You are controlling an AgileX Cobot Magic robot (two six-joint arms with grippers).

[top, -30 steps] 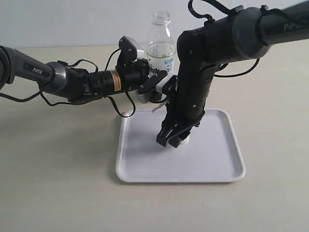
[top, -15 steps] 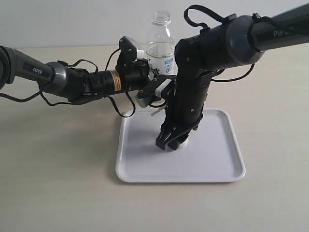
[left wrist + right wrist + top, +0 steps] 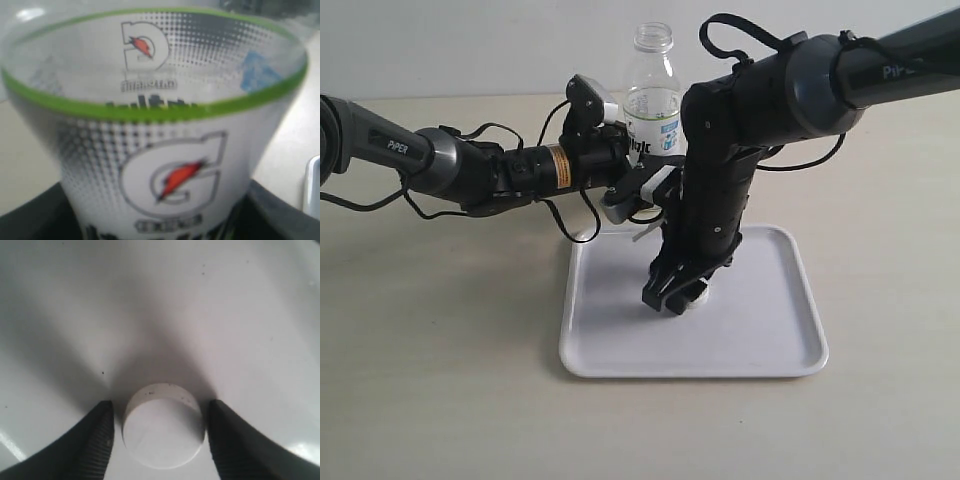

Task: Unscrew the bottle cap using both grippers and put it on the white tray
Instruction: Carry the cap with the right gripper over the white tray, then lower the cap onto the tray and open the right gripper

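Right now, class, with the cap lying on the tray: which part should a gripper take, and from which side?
I would pinch the cap by its round side wall, coming down from above. It is a short disc lying flat on the tray, so only that wall gives opposing faces.

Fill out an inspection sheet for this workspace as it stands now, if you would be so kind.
Surface: beige table, bare and dry where visible.
Job's things: white tray lies flat on the table. The bottle stands upright behind it, neck open. The cap lies on the tray.
Clutter: nothing seen.
Claws: the left claw is clamped on the bottle's labelled body. The right claw points down at the tray and straddles the cap. A sliver of gap shows on one side, so it looks released.
Cables: black cables loop loosely off both arms, none snagged.
Surroundings: plain pale wall behind.
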